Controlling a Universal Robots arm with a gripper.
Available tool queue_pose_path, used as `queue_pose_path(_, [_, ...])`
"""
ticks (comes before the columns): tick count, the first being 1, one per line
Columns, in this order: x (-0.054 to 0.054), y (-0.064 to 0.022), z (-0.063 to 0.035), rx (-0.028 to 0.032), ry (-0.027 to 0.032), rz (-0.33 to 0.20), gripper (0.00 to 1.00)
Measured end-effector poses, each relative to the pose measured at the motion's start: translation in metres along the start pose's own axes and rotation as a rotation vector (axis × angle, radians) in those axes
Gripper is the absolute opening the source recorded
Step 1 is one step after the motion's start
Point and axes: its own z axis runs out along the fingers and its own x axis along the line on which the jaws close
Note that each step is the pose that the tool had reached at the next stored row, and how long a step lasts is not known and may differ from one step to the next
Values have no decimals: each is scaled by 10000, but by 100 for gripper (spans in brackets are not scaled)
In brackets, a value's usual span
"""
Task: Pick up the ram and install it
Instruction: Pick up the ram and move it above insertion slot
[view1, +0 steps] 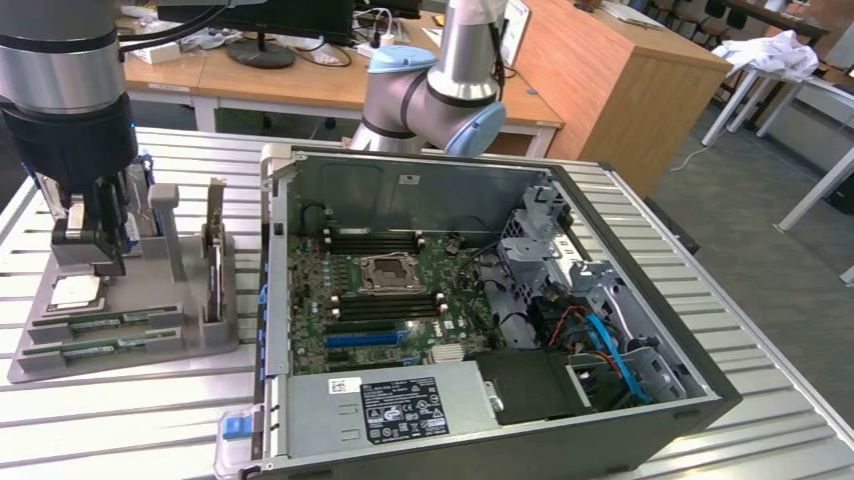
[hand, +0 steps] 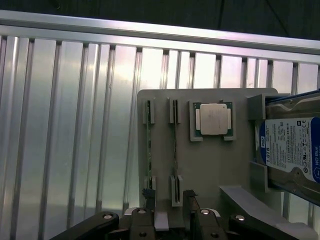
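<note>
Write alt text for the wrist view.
Open gripper hovers over a grey holder tray on a slatted metal table. The tray carries two ram sticks on edge, a CPU chip and a blue-labelled hard drive.

The ribbed silver aluminium table top (hand: 60, 125) is bare metal, smooth and shiny, streaked with glare. The grey plastic holder tray (hand: 210, 170) looks matt and even. The small square silver CPU chip (hand: 213, 119) has a dull metal lid. The silver metal hard drive (hand: 292, 150) carries a glossy blue-and-white paper label. The thin green circuit-board ram stick (hand: 148, 145) looks matt. The open black computer case (view1: 694, 400) is matt painted metal. The tan desk (view1: 614, 90) is smooth wood.
</note>
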Motion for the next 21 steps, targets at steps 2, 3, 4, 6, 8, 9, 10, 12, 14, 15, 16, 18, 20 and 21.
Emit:
queue_pose_path(2, [2,4,9,0,0,0,36])
queue_pose_path(3, [4,7,14,0,0,0,36])
queue_pose_path(4, [5,9,19,0,0,0,36])
queue_pose_path(6, [7,14,28,1,-1,0,36])
queue_pose_path(8, [10,18,37,1,-1,0,36])
queue_pose_path(9, [11,21,41,0,0,0,36])
queue_pose_path(10, [12,23,46,1,0,0,36])
queue_pose_path(12, [15,28,55,1,-1,0,36])
queue_pose_path(14, [18,33,64,0,0,0,36])
queue_pose_path(15, [19,35,70,-1,0,0,36])
queue_pose_path(16, [21,37,75,0,1,0,36])
queue_pose_path(18, [24,42,87,1,0,0,36])
queue_pose_path(20, [27,47,98,1,0,0,36])
queue_pose_path(21, [29,51,104,1,-1,0,36])
